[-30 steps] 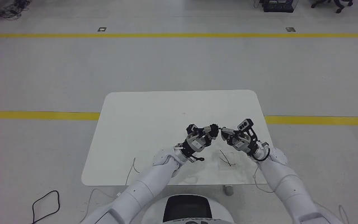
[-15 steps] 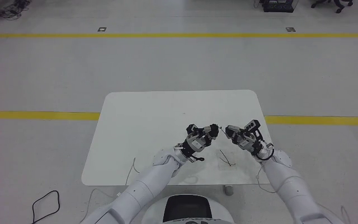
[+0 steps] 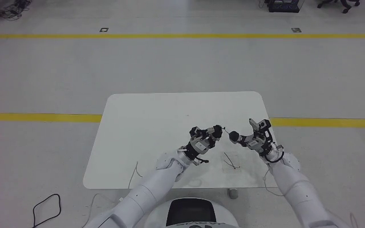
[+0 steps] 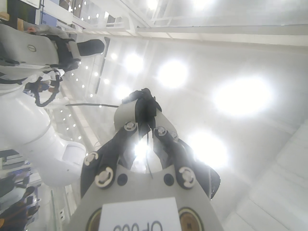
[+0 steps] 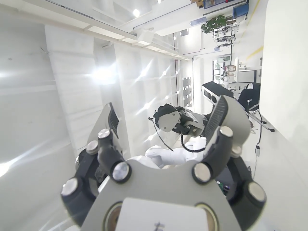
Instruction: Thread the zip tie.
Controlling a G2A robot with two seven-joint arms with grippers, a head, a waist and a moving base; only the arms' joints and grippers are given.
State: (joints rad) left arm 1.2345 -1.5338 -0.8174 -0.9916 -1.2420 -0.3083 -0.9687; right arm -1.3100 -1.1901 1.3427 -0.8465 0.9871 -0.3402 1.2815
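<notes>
My left gripper (image 3: 215,133) is held above the white table (image 3: 159,125), shut on a thin black zip tie (image 4: 91,105). One end of the tie sticks out sideways past the fingertips (image 4: 144,102), and the rest runs down between the fingers. My right gripper (image 3: 243,131) is a short way to its right, open, with nothing between its ribbed pads (image 5: 216,116). In the right wrist view the left gripper (image 5: 168,118) faces me, and the zip tie (image 5: 161,138) hangs below it in a curve.
A second black zip tie (image 3: 231,161) lies on the table under the two grippers, near the front edge. A thin white cord (image 3: 137,168) hangs over the front left edge. A black cable (image 3: 45,208) loops on the floor.
My right gripper has opened and drawn back to the right, away from the left gripper. The left gripper has kept still with the zip tie.
</notes>
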